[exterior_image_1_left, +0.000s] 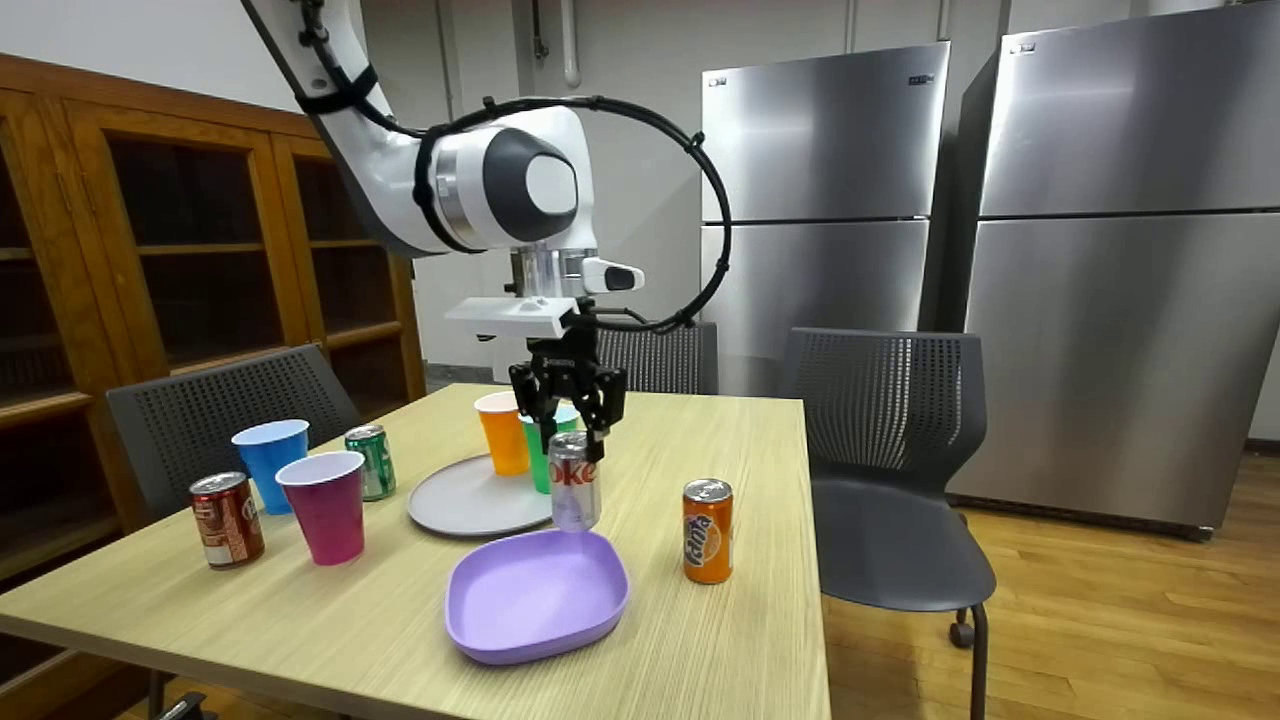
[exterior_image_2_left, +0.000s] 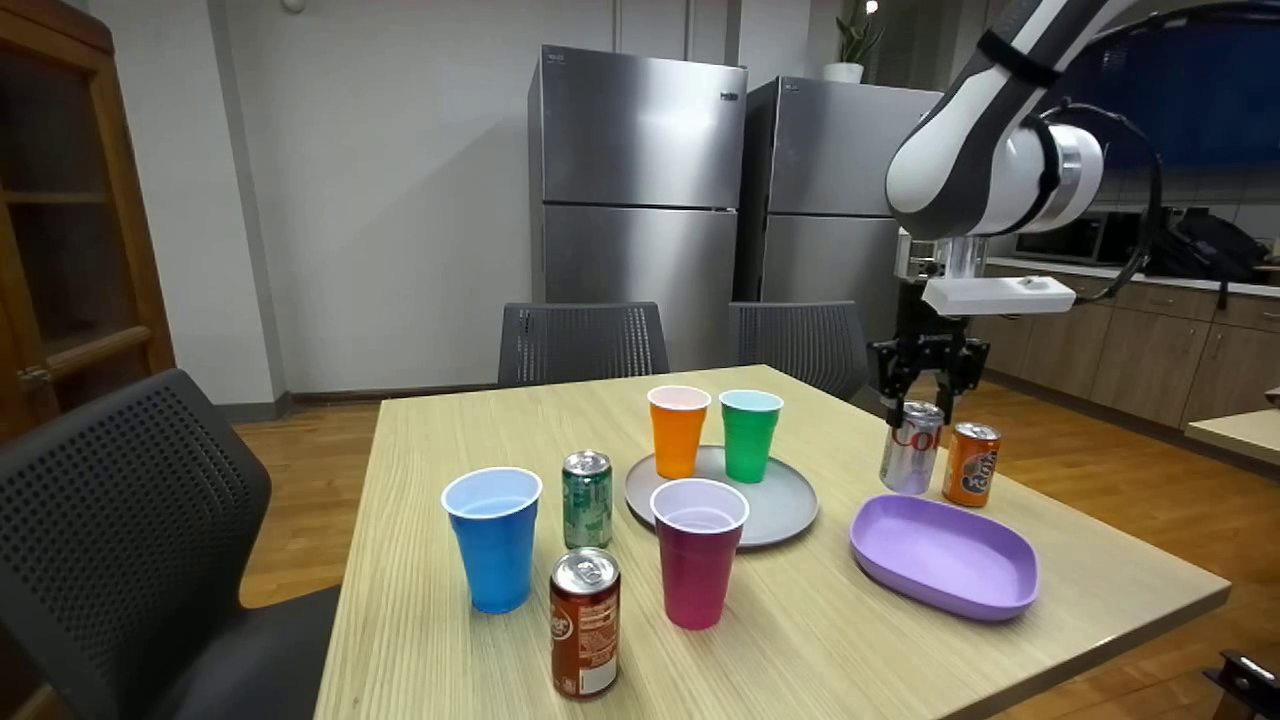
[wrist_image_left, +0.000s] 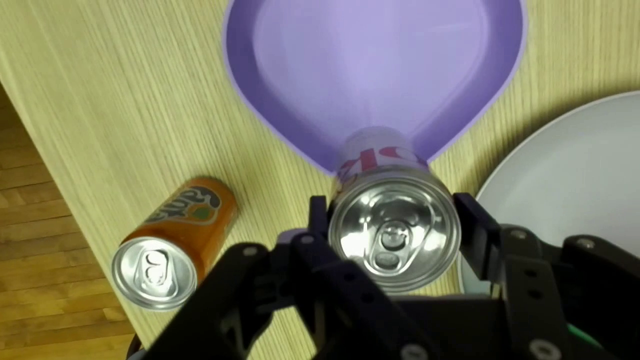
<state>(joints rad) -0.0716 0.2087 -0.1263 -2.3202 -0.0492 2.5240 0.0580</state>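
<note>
My gripper points down with its two fingers pressed on opposite sides of a silver Diet Coke can, near the can's top. The can is close to upright, slightly tilted. In the wrist view the can fills the space between the fingers, and its lower end overlaps the corner of a purple plate. Its base hangs clear above the table and plate. An orange Fanta can stands beside it on the table, also seen in an exterior view. The purple plate is bare.
A grey plate bears an orange cup and a green cup. A blue cup, a maroon cup, a green can and a brown-red can stand nearby. Chairs surround the table.
</note>
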